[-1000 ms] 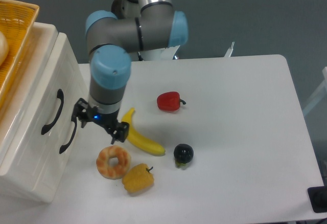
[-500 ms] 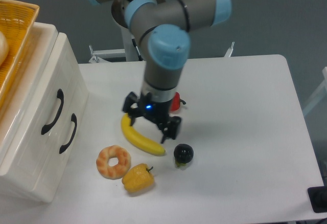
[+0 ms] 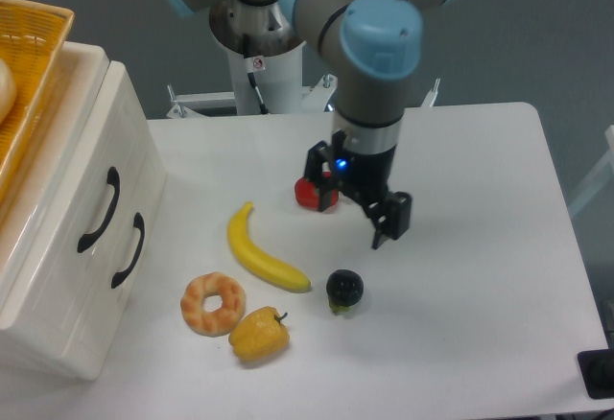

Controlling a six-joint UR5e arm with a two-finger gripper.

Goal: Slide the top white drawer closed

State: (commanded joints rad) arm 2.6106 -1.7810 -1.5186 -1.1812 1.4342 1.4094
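In the single fixed view, the gripper (image 3: 357,211) hung over the middle of the table (image 3: 480,247) with its fingers spread apart and nothing between them — one dark fingertip (image 3: 381,239) pointed down at bare tabletop. The top white drawer (image 3: 72,166) lay well off toward the picture's left from the gripper, at the table's edge, its curved black handle (image 3: 100,211) facing the fruit. Its front looked about flush with the lower drawer front (image 3: 101,286), so by my reading it sat closed, or nearly so, though the angle left a small gap impossible to rule out. Between gripper and drawer lay a banana (image 3: 262,252), with a doughnut (image 3: 213,303) and a yellow pepper (image 3: 259,335) nearer the camera. A red pepper (image 3: 309,192) sat just beside the gripper, partly hidden by it, and a dark round fruit (image 3: 344,289) lay close in front. Any further push would run from the gripper toward the drawer front, along the drawer's sliding axis.
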